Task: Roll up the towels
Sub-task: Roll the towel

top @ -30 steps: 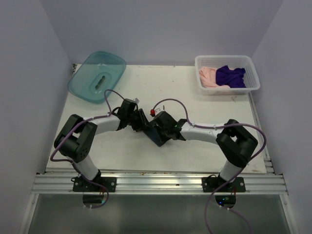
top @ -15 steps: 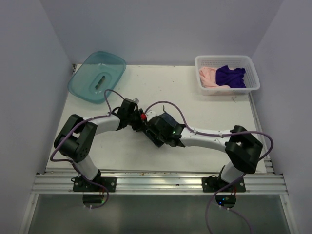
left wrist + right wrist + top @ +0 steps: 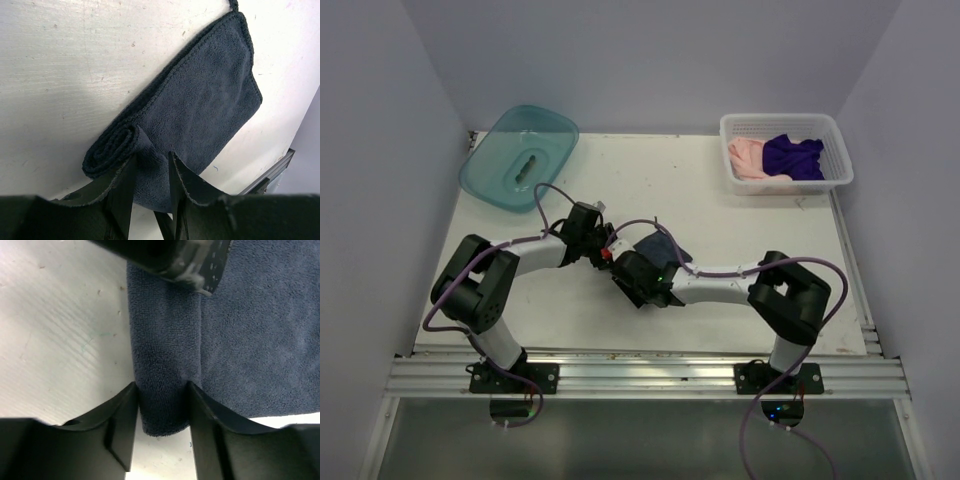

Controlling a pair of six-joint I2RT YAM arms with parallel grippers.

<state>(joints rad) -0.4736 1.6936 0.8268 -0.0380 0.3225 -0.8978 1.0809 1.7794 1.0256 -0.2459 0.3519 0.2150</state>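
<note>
A dark slate-blue towel (image 3: pixel 658 245) lies mid-table, partly rolled from one edge. In the left wrist view the towel (image 3: pixel 210 100) spreads out flat beyond the roll, and my left gripper (image 3: pixel 152 157) is shut on the rolled part. My right gripper (image 3: pixel 162 390) is open, and its fingers flank the end of the roll (image 3: pixel 165 340), touching its sides. From above, the left gripper (image 3: pixel 603 252) and right gripper (image 3: pixel 628 268) meet over the towel and hide most of it. A purple towel (image 3: pixel 792 157) and a pink towel (image 3: pixel 747 158) lie crumpled in the basket.
A white mesh basket (image 3: pixel 835 150) stands at the back right. A teal plastic tub (image 3: pixel 520 155) sits right side up at the back left. Grey walls close the table in on three sides, and a metal rail runs along the near edge.
My right gripper has opened and slid left along the towel, so that it now straddles the roll's end. Its elbow has swung in. The left arm has held still.
</note>
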